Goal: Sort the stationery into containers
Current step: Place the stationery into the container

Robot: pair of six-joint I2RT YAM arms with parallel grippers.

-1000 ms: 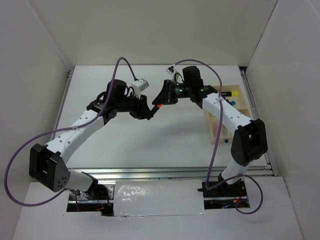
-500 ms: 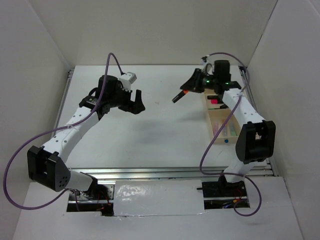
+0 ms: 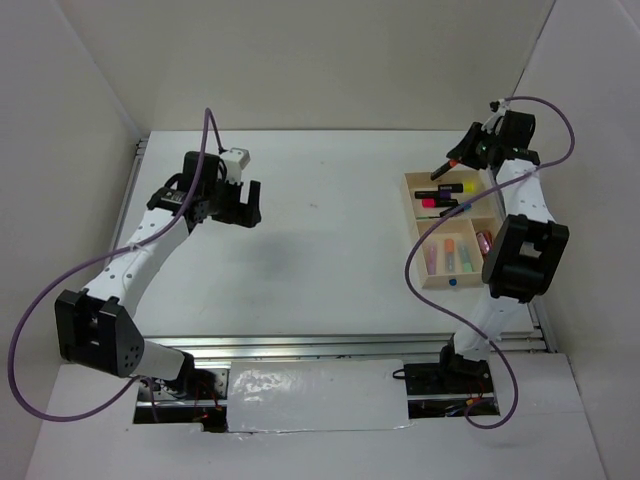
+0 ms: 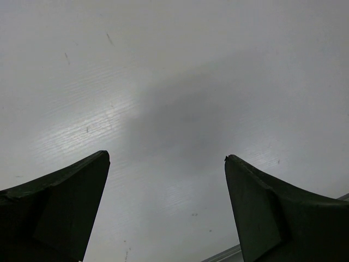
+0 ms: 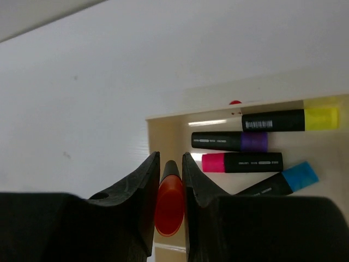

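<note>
My right gripper (image 3: 453, 162) (image 5: 170, 158) is shut on a black highlighter with an orange end (image 5: 169, 204) (image 3: 443, 170). It hangs over the far left corner of the tan wooden tray (image 3: 413, 215) (image 5: 163, 117). That far compartment holds yellow (image 5: 289, 119), purple (image 5: 229, 141), pink (image 5: 242, 162) and blue (image 5: 283, 183) highlighters lying flat. The near compartments hold pale pens (image 3: 450, 256) and a pink tube (image 3: 485, 240). My left gripper (image 3: 243, 208) (image 4: 166, 158) is open over bare table at the far left, with nothing between its fingers.
White walls close in the table on the left, back and right. A metal rail (image 3: 340, 345) runs along the near edge. The tray sits against the right side, with a blue dot (image 3: 452, 283) on its near rim.
Both grippers met mid-table a second ago. The left opened and drew back to the left. The right carried the orange-ended highlighter right, to above the tray's far compartment.
</note>
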